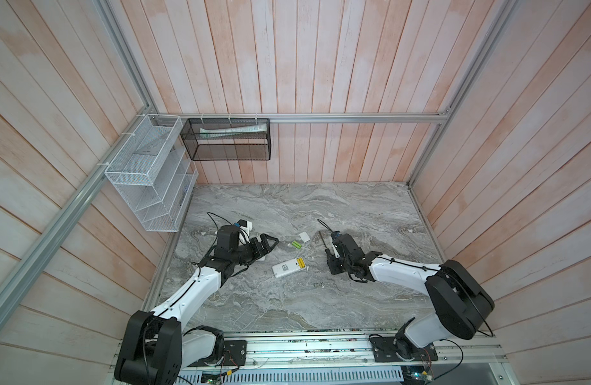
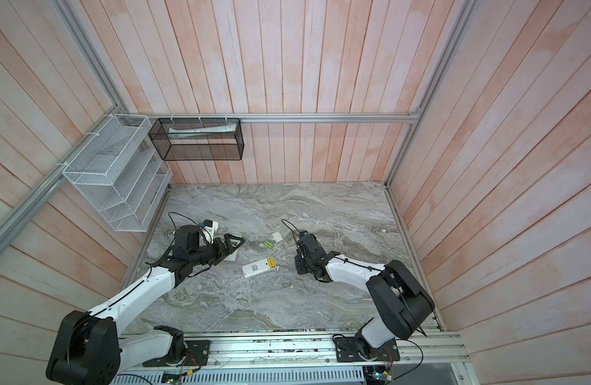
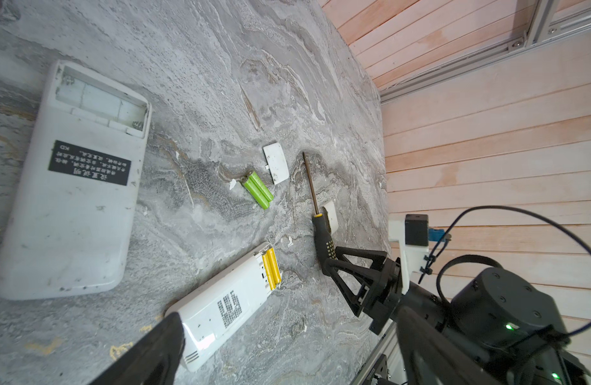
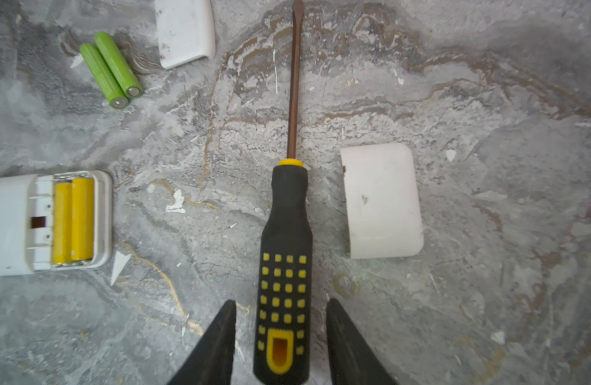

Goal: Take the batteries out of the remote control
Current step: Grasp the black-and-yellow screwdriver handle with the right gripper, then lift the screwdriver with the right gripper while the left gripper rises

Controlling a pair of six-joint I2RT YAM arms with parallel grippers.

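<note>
A small white remote control lies mid-table with two yellow batteries in its uncovered bay. Beyond it, two lime green batteries lie loose side by side on the marble. A larger white remote control with an empty bay lies to the left, under my left gripper, which is wide open and holds nothing. My right gripper straddles the handle of a black-and-yellow screwdriver lying on the table. A gap shows on each side of the handle.
Two white battery covers lie loose, one beside the green batteries and one next to the screwdriver. A white wire rack and a black mesh basket hang at the back left. Wooden walls enclose the marble table.
</note>
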